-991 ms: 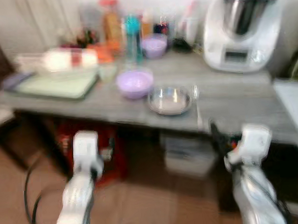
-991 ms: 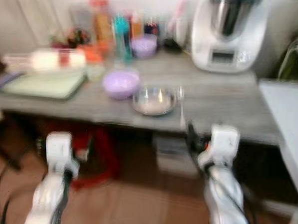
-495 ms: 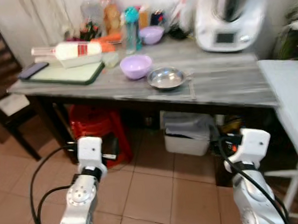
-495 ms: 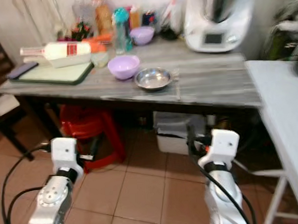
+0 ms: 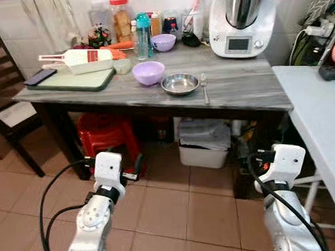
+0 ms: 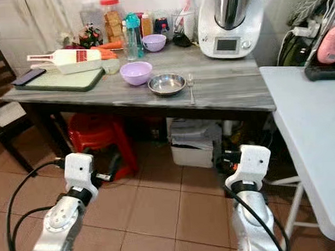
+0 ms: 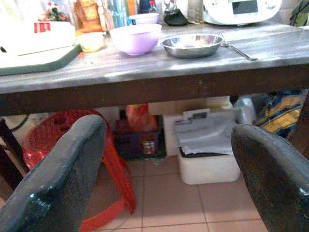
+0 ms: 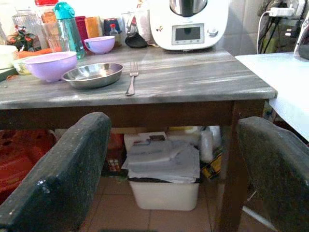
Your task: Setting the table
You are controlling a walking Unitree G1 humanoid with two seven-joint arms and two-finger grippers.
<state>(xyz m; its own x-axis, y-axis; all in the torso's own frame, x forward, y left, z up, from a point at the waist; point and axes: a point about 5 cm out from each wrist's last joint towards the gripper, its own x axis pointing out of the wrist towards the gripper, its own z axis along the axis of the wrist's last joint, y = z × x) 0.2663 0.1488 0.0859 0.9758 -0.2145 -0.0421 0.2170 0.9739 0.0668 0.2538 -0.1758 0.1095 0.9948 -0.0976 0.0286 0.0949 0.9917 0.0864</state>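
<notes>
A steel plate (image 5: 180, 84) sits near the front middle of the grey desk (image 5: 250, 93), with a fork (image 5: 204, 87) just beside it on the right and a purple bowl (image 5: 148, 72) just to its left. Behind stand a 2nd purple bowl (image 5: 164, 42), a teal bottle (image 5: 143, 35) and a white cooker (image 5: 242, 20). A green board (image 5: 75, 81) lies at the left end. A red stool (image 5: 106, 134) and a white bin (image 5: 204, 144) sit underneath. The left gripper (image 7: 169, 179) and right gripper (image 8: 174, 179) hang low before the desk, jaws released, holding nothing.
</notes>
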